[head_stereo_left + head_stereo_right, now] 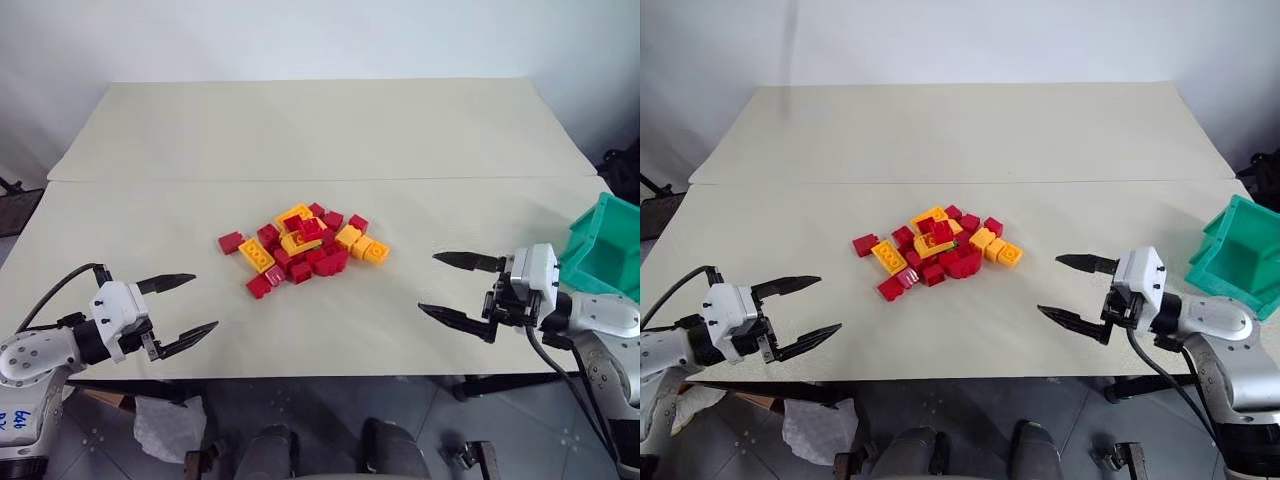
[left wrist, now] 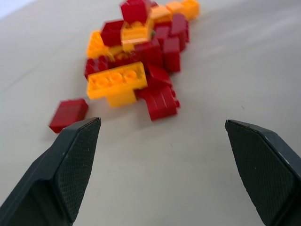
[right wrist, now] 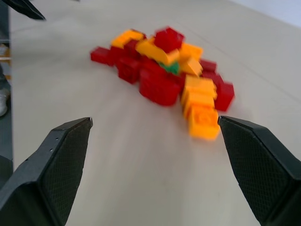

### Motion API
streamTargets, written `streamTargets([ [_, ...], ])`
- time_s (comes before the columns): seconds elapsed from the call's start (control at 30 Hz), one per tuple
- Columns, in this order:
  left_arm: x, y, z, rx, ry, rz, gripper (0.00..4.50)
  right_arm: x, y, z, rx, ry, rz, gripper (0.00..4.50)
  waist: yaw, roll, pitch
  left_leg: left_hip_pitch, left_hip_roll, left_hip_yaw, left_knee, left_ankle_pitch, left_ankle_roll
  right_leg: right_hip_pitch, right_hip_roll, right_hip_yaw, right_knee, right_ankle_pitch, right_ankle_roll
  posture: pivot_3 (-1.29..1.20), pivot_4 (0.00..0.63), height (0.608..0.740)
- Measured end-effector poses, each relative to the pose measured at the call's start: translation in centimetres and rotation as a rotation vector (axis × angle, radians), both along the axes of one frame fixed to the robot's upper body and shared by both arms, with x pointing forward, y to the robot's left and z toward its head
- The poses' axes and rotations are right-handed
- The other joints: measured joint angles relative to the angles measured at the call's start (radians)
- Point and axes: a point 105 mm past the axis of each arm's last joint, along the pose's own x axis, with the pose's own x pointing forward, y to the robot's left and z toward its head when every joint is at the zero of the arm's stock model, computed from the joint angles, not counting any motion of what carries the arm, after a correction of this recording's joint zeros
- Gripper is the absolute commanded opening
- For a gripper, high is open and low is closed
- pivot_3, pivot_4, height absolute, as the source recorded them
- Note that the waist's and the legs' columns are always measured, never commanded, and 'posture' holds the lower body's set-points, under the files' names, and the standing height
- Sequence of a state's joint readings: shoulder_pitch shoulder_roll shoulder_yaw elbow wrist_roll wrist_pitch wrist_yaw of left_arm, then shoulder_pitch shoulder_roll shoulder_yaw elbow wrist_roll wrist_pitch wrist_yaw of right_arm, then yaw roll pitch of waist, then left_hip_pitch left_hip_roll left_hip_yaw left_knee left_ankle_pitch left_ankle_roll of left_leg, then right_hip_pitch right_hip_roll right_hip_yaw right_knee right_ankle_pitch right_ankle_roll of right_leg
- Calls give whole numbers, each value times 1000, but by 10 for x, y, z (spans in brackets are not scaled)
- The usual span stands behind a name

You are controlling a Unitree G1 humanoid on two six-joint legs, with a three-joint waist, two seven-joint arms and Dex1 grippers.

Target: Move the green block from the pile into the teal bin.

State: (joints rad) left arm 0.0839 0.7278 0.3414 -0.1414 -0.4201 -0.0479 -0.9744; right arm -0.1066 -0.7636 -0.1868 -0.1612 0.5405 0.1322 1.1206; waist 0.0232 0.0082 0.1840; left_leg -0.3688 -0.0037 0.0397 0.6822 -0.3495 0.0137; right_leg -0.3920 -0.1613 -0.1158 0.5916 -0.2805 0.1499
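The pile (image 1: 305, 245) of red and orange-yellow bricks lies in the middle of the table's near half. The green block (image 3: 171, 67) is mostly buried in it; a small green patch peeks out between red and orange bricks in the right wrist view. The teal bin (image 1: 603, 250) stands at the table's right edge, just behind my right arm. My left gripper (image 1: 203, 302) hovers open near the front left, pointing toward the pile, nothing between its fingers. My right gripper (image 1: 428, 282) is open and empty at the front right, also facing the pile.
A single red brick (image 1: 231, 242) lies apart, just left of the pile. The beige table (image 1: 330, 140) has a seam across its middle and bare room behind the pile. Its front edge (image 1: 330, 372) runs close below both grippers.
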Motion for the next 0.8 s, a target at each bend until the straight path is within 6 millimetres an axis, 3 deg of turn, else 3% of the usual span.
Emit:
streamTargets([
  [0.27, 1, -2, -4, -74, 26, 32, 4500, 2, 7, -4, 25, -4, 25, 4475, -1, 0, 0, 0, 0, 0, 0, 0, 0, 0, 0, 0, 0, 0, 0, 0, 150, 740],
  [0.4, 1, 8, 0, -107, 14, 88, 4500, 5, 17, -1, 66, -21, 48, 4475, -2, 0, 0, 0, 0, 0, 0, 0, 0, 0, 0, 0, 0, 0, 0, 0, 150, 740],
  [0.63, -5, 24, -5, -120, 28, 171, 4500, 13, 32, 21, 156, -101, 74, 2155, -2, 0, 0, 0, 0, 0, 0, 0, 0, 0, 0, 0, 0, 0, 0, 0, 150, 740],
  [0.8, -8, 27, -11, -139, 45, 199, 4500, 13, 32, 21, 152, -103, 77, 486, 2, 0, 0, 0, 0, 0, 0, 0, 0, 0, 0, 0, 0, 0, 0, 0, 150, 740],
])
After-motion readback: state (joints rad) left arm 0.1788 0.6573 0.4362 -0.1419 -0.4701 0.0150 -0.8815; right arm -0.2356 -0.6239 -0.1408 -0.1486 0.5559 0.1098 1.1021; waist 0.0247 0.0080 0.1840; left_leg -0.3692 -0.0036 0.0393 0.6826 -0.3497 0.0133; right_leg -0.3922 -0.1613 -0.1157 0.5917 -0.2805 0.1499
